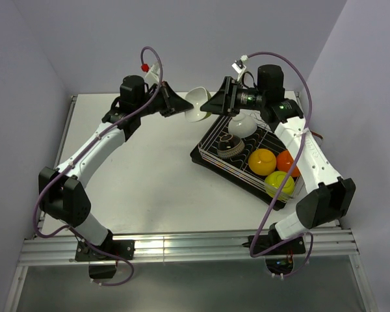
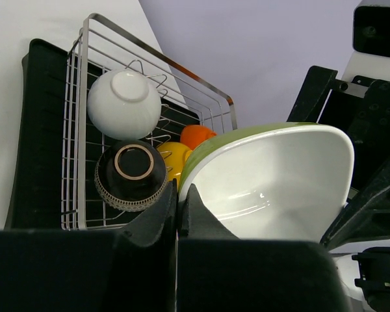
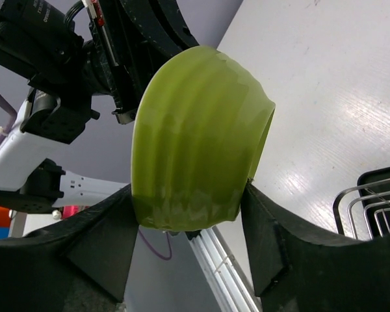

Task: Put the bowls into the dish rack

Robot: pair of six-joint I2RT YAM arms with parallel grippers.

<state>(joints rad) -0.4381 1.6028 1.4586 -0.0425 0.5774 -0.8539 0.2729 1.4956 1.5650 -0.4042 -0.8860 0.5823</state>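
Note:
A bowl point(image 1: 198, 104), lime green outside and white inside, hangs in the air beside the far left corner of the dish rack point(image 1: 208, 156). My left gripper point(image 1: 185, 107) is shut on its rim point(image 2: 179, 192). My right gripper point(image 1: 212, 104) is closing on the same bowl point(image 3: 195, 130) from the other side, its fingers point(image 3: 260, 214) at both flanks. In the rack a white bowl point(image 1: 242, 123) and a dark ribbed bowl point(image 1: 231, 146) lie bottom up. A yellow bowl point(image 1: 262, 160), an orange bowl point(image 1: 287, 162) and a yellow-green bowl point(image 1: 279, 184) are there too.
The rack's wire frame point(image 2: 75, 130) on its black tray stands at an angle on the right half of the white table point(image 1: 149, 169). A corner of it shows in the right wrist view point(image 3: 370, 195). Grey walls close in the table on three sides.

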